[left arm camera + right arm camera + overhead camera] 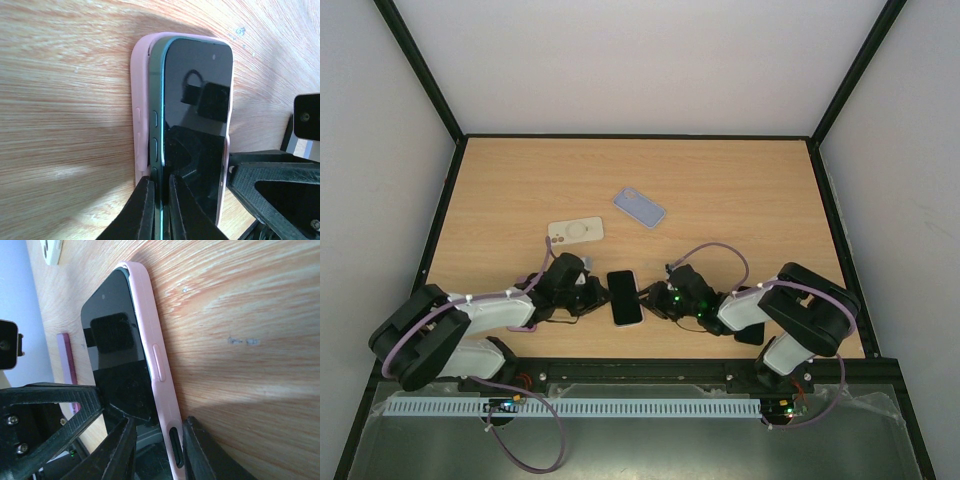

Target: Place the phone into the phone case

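Evidently the phone (625,298) lay on the table (720,180), half seated in the pink phone case (141,100), one side proud. The left claw (159,182) was clamped on that raised edge, seemingly to press it home; the right claw (161,424) straddled the opposite wall, its grip unclear.

Light wooden surface (740,175), evenly lit; plain white walls (640,60) rise behind and beside it, edged by black frame bars (420,70).

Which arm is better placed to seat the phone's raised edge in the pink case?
Left, probably. The left gripper is shut on the phone's exposed green edge, which stands proud of the pink case. The right gripper straddles the side already seated.
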Robot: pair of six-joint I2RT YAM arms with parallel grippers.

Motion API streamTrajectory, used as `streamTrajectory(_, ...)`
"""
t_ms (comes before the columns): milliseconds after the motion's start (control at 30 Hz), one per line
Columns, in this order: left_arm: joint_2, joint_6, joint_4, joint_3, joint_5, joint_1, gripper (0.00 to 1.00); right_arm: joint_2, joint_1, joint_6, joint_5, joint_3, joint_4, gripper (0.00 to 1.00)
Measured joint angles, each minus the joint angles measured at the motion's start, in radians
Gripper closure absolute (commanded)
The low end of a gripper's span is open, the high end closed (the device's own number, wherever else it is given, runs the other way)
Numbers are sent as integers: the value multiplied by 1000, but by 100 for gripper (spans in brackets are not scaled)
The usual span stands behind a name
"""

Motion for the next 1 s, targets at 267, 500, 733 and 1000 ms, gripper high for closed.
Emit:
streamTrajectory(267, -32, -8, -24, -13, -17, -2, 91, 0, -3, 57, -31, -32, 114, 68)
streamTrajectory(500, -40, -26, -10, -26, -23, -2, 90, 53, -3, 59, -52, -36, 177, 69)
streamTrajectory(733, -47, -49, 30, -50, -19, -2, 92, 117, -3, 39, -63, -35, 215, 76)
streamTrajectory(1000, -64, -53, 30, -63, -35, -2, 93, 137, -3, 51, -78, -43, 274, 71)
